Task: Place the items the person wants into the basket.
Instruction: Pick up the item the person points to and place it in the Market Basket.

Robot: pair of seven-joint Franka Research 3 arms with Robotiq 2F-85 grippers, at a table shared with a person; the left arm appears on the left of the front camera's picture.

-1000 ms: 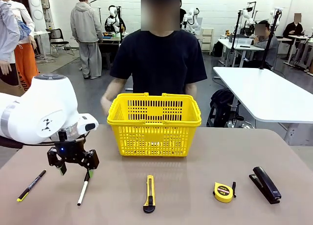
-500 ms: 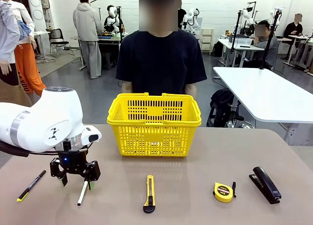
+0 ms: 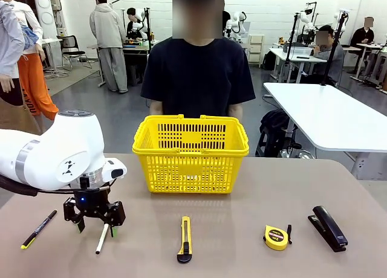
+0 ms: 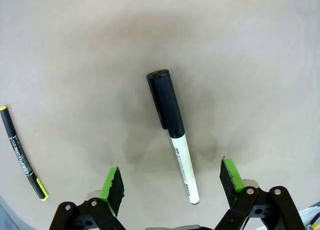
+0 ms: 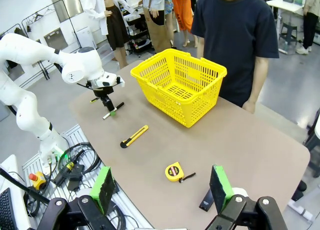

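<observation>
Basket [image 3: 190, 169]: seen at the centre of the front view, stood upright on the table [image 3: 254, 193], with the person directly behind it.
Person [image 3: 198, 72]: seen at the upper centre of the front view, stood at the table's far edge; both arms are hung down and the hands are hidden behind the basket.
Marker [image 3: 101, 240]: laid flat on the table at the lower left of the front view. In the left wrist view the black cap is pointed toward the top of the frame and the white barrel is run down toward the bottom edge.
Left gripper [image 3: 95, 229]: held low over the marker at the lower left of the front view. The fingers are spread wide and nothing is gripped. In the left wrist view the green pads [image 4: 109, 184] are seen on either side of the barrel's lower end, apart from it.
Right gripper [image 5: 162, 177]: seen at the bottom edge of the right wrist view, held high above the table. The fingers are spread wide and nothing is gripped.
Knife [image 3: 185, 239]: laid flat at the lower centre of the front view, below the basket in the frame.
Tape measure [image 3: 276, 237]: set at the lower right, between the knife and the stapler.
Stapler [image 3: 328, 228]: laid near the right edge of the front view.
Pen [image 3: 39, 229]: laid at the far lower left, left of the marker and apart from it.
</observation>
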